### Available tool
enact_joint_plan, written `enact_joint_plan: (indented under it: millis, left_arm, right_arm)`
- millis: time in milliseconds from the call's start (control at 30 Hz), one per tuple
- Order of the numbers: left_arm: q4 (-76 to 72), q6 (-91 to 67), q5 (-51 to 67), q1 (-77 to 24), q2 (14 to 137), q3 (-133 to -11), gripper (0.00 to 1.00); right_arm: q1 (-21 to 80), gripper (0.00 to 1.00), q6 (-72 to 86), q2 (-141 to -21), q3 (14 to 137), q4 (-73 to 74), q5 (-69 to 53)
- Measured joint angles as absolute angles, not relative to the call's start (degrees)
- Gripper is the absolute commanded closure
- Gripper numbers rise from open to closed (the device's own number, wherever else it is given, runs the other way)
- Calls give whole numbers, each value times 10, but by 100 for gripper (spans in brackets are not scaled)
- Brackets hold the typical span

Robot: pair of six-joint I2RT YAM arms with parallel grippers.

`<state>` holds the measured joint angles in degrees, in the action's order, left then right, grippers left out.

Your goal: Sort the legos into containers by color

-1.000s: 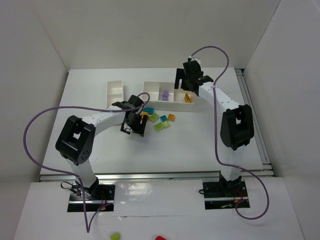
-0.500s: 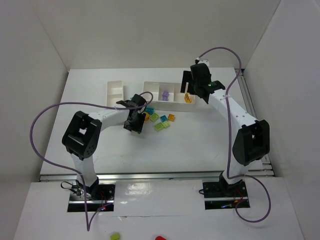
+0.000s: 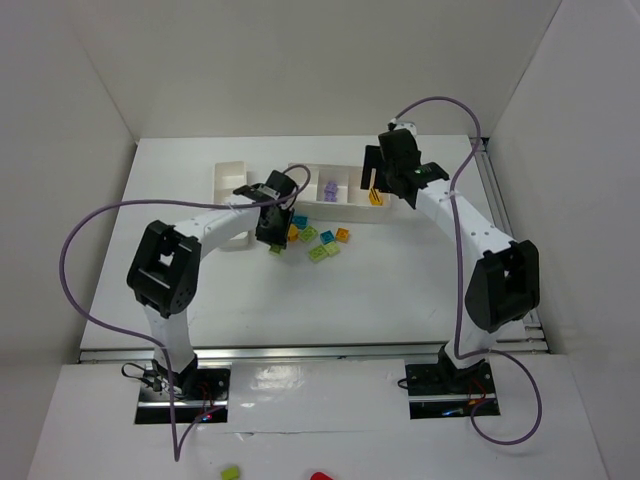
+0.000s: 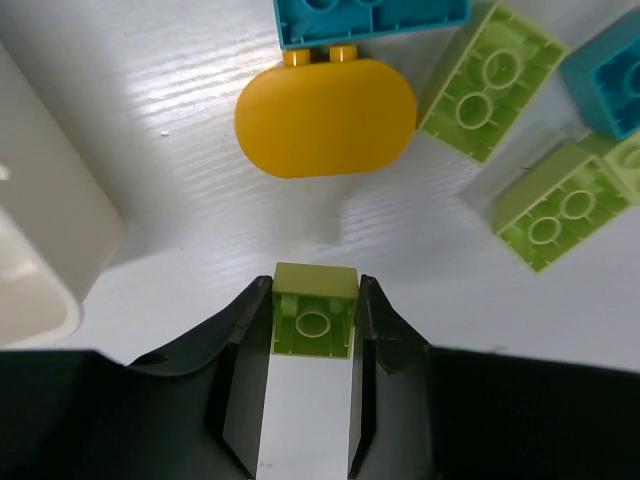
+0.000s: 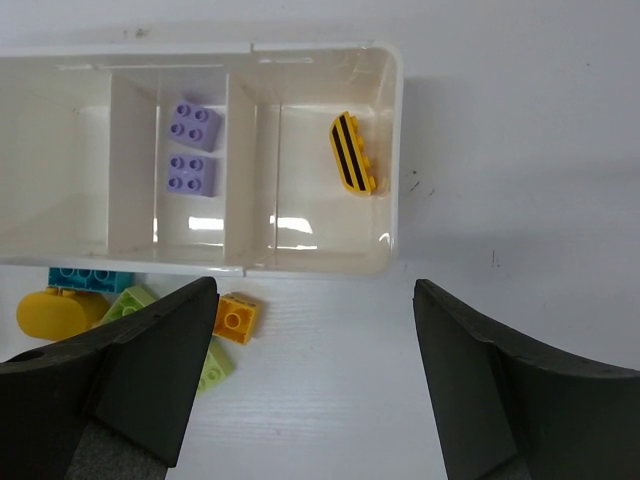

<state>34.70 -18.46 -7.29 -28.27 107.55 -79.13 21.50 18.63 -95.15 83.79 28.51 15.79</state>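
My left gripper (image 4: 314,300) is shut on a small lime green lego (image 4: 314,318) close over the table. Just ahead of it lie a rounded yellow piece (image 4: 325,115), a teal brick (image 4: 370,20) and two lime bricks (image 4: 490,80). From above, the left gripper (image 3: 274,247) sits left of the loose legos (image 3: 320,240). My right gripper (image 5: 310,300) hangs open over the right end of the long three-compartment tray (image 5: 395,150). That tray holds two purple bricks (image 5: 190,150) in the middle and a yellow striped piece (image 5: 352,152) on the right. An orange brick (image 5: 237,319) lies by the right gripper's left finger.
The smaller white tray (image 3: 232,185) stands left of the long tray (image 3: 310,170), and its corner (image 4: 40,230) shows close to the left gripper. Purple cables loop beside both arms. The table's right edge has a metal rail (image 3: 505,230).
The left gripper has shut on the lime green lego and shifted toward the far side. The right arm swung slightly right and its jaws narrowed a little.
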Motion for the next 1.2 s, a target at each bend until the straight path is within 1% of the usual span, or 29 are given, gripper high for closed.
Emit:
enact_joint_plan:
  millis: [133, 233, 300, 367, 500, 533, 567, 600, 633, 667, 733, 900, 933, 1067, 1200]
  left_arm:
    - [377, -199, -81, -268, 1045, -823, 71]
    - [390, -214, -91, -232, 1003, -830, 71]
    - [394, -223, -103, -203, 979, -830, 70]
    - [396, -229, -114, -175, 966, -831, 66]
    - [400, -237, -129, -137, 975, -832, 64]
    - [401, -240, -130, -133, 981, -832, 61]
    - [402, -242, -130, -129, 986, -832, 58]
    - [402, -242, -130, -125, 990, -832, 45]
    - [402, -244, -130, -122, 994, -832, 35]
    - [402, -244, -130, -118, 997, -831, 28]
    - [402, -248, -128, -109, 1002, -831, 17]
    - [399, -257, -123, -98, 1006, -831, 16]
    - [398, -257, -119, -98, 1006, -832, 17]
    - [400, -256, -95, -102, 996, -833, 18]
    - [407, -247, -39, -115, 977, -854, 18]
  right_arm:
    - [218, 14, 187, -948, 838, 286, 159]
    - [218, 14, 187, -945, 838, 286, 160]
    - [218, 14, 187, -944, 838, 288, 160]
    - [219, 14, 186, -942, 838, 288, 159]
    - [233, 14, 183, -926, 826, 287, 144]
    - [241, 14, 181, -919, 817, 288, 138]
    - [251, 13, 181, -911, 808, 288, 131]
    - [264, 13, 180, -905, 800, 287, 128]
    - [280, 12, 179, -900, 791, 287, 124]
    - [297, 12, 179, -898, 783, 288, 119]
    - [329, 12, 177, -898, 774, 288, 110]
    - [394, 12, 173, -921, 765, 287, 87]
    - [404, 12, 172, -933, 768, 286, 82]
    - [428, 12, 165, -1004, 794, 287, 74]
    - [437, 12, 150, -1082, 840, 295, 78]
